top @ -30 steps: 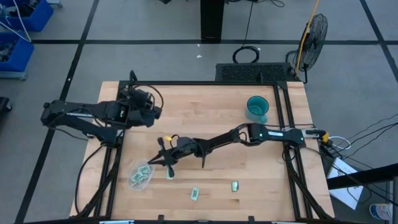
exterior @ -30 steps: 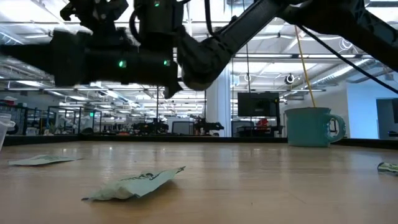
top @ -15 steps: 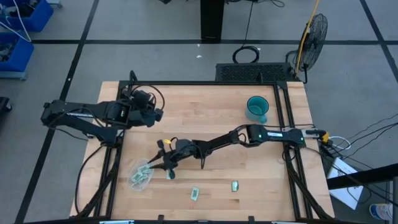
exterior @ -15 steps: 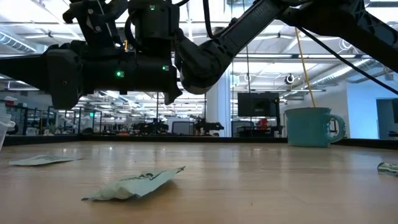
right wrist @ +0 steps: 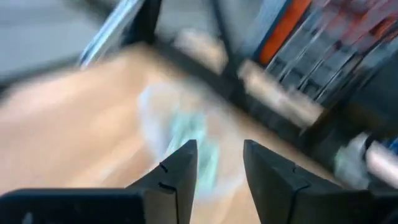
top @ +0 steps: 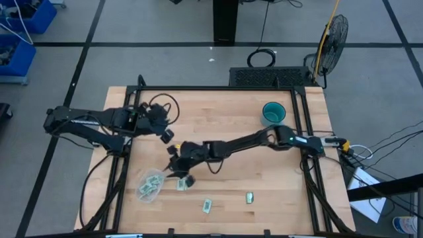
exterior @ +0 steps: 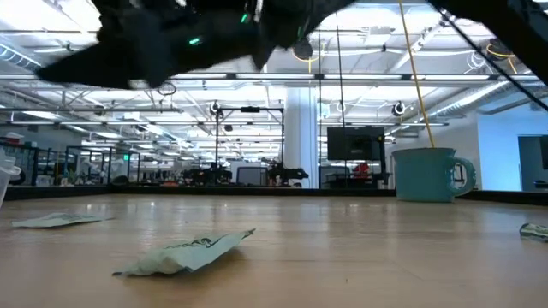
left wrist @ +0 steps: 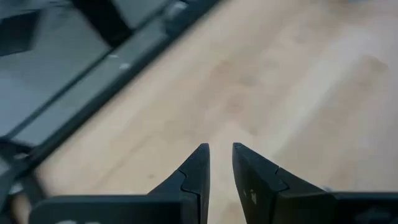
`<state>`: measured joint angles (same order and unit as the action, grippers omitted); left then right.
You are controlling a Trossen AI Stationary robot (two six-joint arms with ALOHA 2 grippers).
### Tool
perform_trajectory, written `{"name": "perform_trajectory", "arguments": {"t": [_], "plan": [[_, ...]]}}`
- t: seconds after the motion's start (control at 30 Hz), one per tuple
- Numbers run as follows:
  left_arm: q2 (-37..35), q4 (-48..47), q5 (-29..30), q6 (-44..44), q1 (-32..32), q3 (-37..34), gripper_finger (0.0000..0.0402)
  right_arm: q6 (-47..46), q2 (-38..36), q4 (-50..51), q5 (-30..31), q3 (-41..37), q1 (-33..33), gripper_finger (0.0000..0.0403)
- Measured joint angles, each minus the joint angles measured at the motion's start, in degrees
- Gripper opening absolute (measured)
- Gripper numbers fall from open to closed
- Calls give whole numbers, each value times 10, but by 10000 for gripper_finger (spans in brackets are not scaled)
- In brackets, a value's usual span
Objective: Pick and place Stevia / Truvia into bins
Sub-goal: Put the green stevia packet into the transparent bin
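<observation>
Wooden table (top: 251, 139) | clear tub (top: 150, 185) near front-left corner, sachets inside | loose sachets (top: 207, 206) in front, one (top: 181, 184) just beside tub | right pincer (top: 176, 173) spread, empty, beside tub | left pincer (top: 166, 135) slightly parted, empty, back-left | teal cup (top: 272, 113) back-right, well apart.

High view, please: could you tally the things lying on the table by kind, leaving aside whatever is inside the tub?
Loose sachets: 3
Clear tub: 1
Teal cup: 1
Total: 5
</observation>
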<state>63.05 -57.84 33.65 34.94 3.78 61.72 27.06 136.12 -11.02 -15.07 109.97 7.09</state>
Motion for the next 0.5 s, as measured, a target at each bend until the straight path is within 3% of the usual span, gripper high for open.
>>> {"name": "perform_trajectory", "arguments": {"t": [0.3,0.5], "plan": [[0,120,-147,-122,31,-56,76,11,-114,466,9,-1,1,101],[0,202,-147,-111,52,-110,76,-62,-185,676,123,-5,2,93]]}}
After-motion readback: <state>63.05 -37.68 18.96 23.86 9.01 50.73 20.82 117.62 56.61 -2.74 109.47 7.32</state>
